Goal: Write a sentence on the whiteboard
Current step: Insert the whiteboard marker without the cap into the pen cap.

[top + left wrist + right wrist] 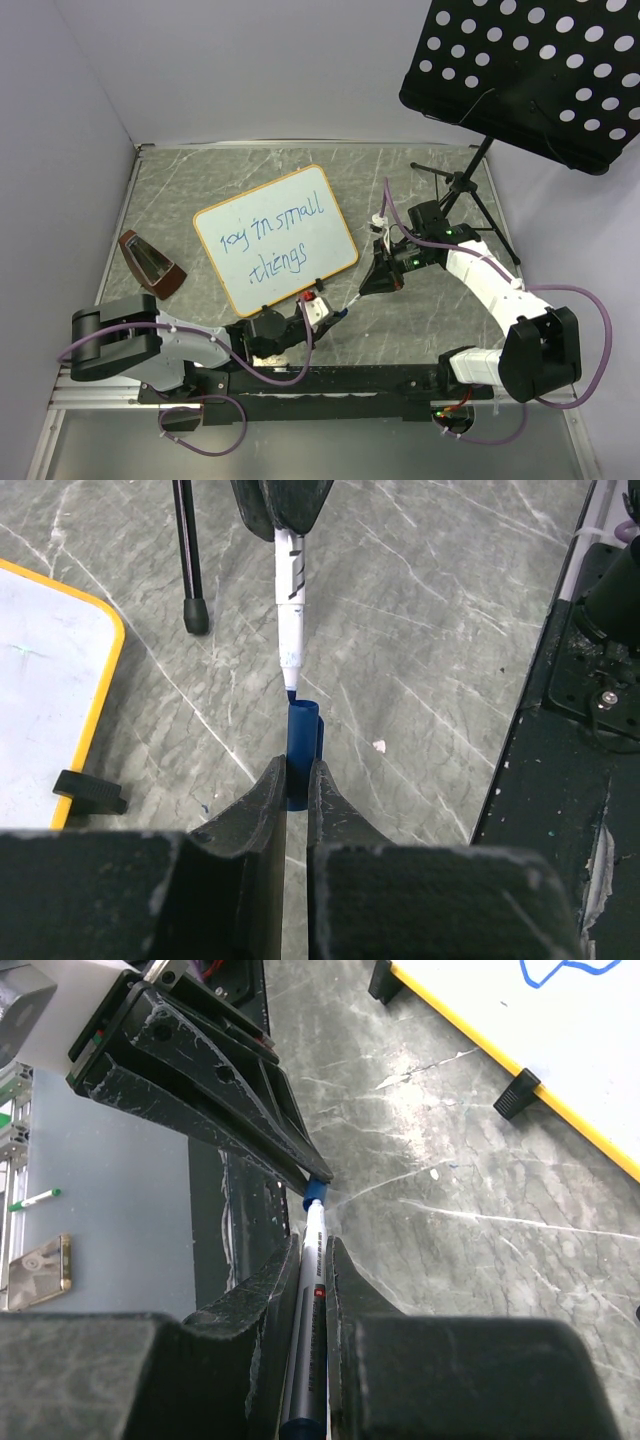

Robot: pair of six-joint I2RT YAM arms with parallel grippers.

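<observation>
The whiteboard (275, 240) lies tilted on the marble table, with the sentence (272, 232) in blue reading "joy in small things" on two lines. My left gripper (335, 315) is shut on a blue marker cap (303, 740) just right of the board's near corner. My right gripper (372, 285) is shut on the white marker (312, 1290) and points it at the cap. In the left wrist view the marker (289, 610) has its blue tip at the cap's mouth. The cap (316, 1193) also shows in the right wrist view.
A black perforated music-stand panel (530, 70) hangs over the back right, its tripod (460, 185) on the table behind my right arm; the legs are well away from the cap. A dark brown wedge-shaped object (152, 265) lies left of the board. The board's clip foot (90, 792) is close by.
</observation>
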